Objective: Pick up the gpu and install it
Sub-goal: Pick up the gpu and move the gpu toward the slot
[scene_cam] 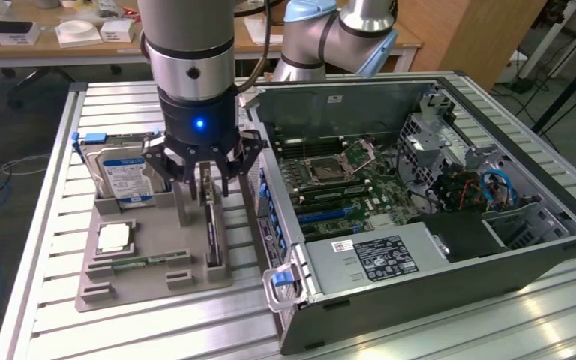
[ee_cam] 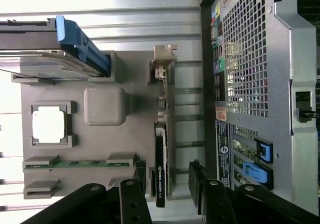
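The gpu (scene_cam: 212,234) is a thin black card that stands on edge in a slot of the grey holder (scene_cam: 148,281), with its silver bracket towards the arm. My gripper (scene_cam: 205,178) hangs open right above the bracket end. In the wrist view the gpu (ee_cam: 160,159) runs between my two black fingers (ee_cam: 131,200), with a gap on each side, and the gripper (ee_cam: 165,194) holds nothing.
The holder also carries a blue-labelled hard drive (scene_cam: 123,178), a square processor (scene_cam: 115,238) and a green memory stick (scene_cam: 148,260). An open computer case (scene_cam: 528,255) with its motherboard (scene_cam: 343,180) lies at the exterior view's right, close beside the holder. All rest on a slatted metal table (scene_cam: 48,225).
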`<state>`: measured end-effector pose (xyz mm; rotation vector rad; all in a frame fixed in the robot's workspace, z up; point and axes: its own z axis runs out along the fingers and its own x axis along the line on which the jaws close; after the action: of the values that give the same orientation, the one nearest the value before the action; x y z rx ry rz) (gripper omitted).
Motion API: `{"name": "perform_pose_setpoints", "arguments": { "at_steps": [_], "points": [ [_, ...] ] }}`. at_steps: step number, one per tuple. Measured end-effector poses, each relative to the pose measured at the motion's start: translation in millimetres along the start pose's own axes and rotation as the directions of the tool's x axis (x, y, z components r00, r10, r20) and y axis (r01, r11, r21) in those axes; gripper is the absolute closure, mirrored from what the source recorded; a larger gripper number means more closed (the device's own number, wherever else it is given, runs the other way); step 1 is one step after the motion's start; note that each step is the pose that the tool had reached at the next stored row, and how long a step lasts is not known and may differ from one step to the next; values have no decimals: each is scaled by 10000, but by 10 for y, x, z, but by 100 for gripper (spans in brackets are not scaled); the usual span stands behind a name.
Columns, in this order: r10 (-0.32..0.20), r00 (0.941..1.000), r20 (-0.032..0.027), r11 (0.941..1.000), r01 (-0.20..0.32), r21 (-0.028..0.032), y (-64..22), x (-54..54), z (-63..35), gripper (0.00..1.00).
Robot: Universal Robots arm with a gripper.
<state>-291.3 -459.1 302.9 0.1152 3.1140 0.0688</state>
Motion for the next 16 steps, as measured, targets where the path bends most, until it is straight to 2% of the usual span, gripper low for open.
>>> {"name": "perform_pose_setpoints", "arguments": {
  "at_steps": [16],
  "points": [
    [0,10000,0,10000,0,0,-30,0,105,53]
  ]
}}
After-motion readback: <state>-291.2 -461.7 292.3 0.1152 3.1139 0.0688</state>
